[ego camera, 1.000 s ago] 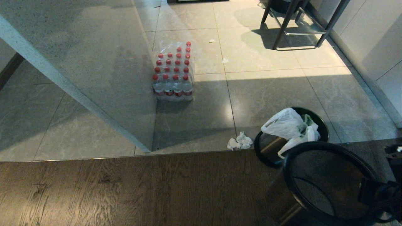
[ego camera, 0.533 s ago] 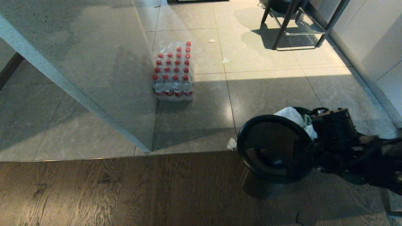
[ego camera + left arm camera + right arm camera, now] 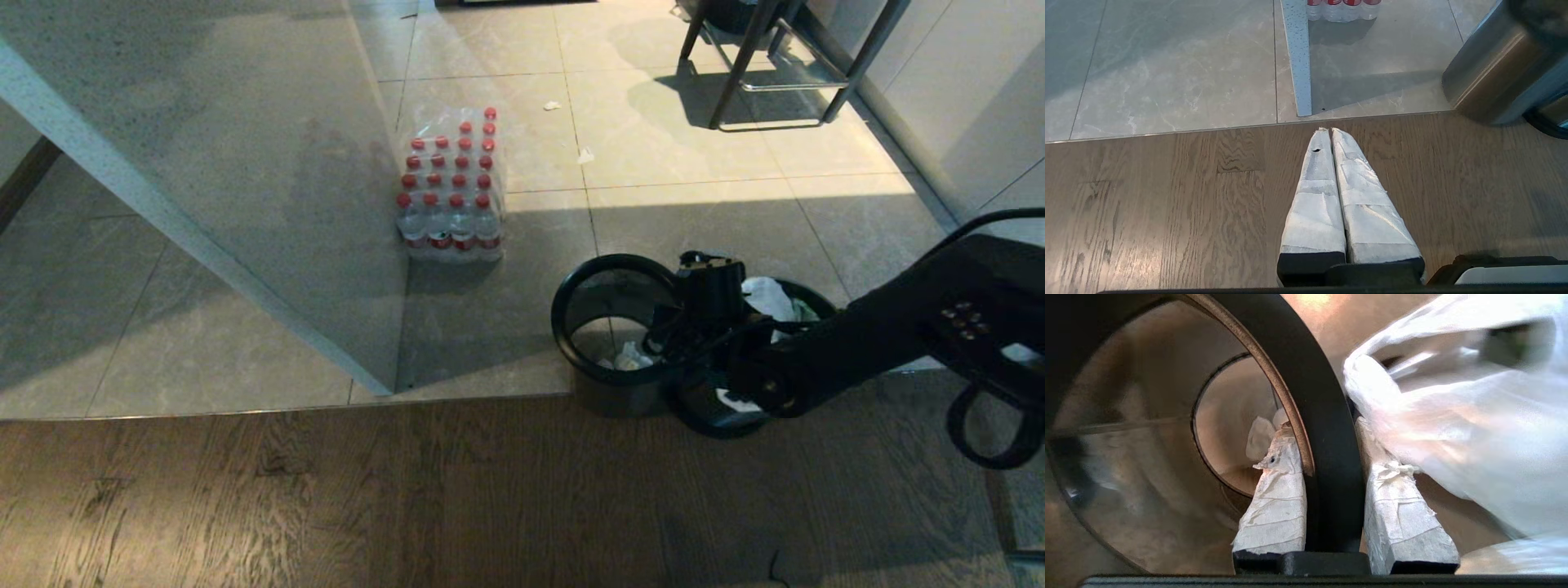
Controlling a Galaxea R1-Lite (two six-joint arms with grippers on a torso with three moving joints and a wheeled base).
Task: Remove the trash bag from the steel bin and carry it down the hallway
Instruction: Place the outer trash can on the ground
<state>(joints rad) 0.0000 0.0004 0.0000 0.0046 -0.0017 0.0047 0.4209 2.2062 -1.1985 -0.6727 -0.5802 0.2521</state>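
My right gripper [image 3: 668,325] [image 3: 1323,428] is shut on the black rim of a second steel bin [image 3: 608,384] [image 3: 1147,457]. One finger is inside it and one outside. This bin is an open tube, and a tissue wad [image 3: 629,357] shows on the floor through it. It stands just left of the steel bin [image 3: 820,306], whose white trash bag [image 3: 767,298] [image 3: 1453,416] bulges from the top right beside my gripper, partly hidden by my arm. My left gripper [image 3: 1329,130] hangs shut and empty above the wooden floor.
A shrink-wrapped pack of red-capped bottles [image 3: 453,192] stands by a pale speckled wall panel [image 3: 245,204]. A black metal stool frame [image 3: 775,65] is at the back right. White cabinets [image 3: 980,122] line the right side. Small paper scraps [image 3: 584,156] lie on the tiles.
My right arm has swung the held second bin from low on the right, close to the camera, leftward and forward. It now stands over the tissue wad beside the steel bin.
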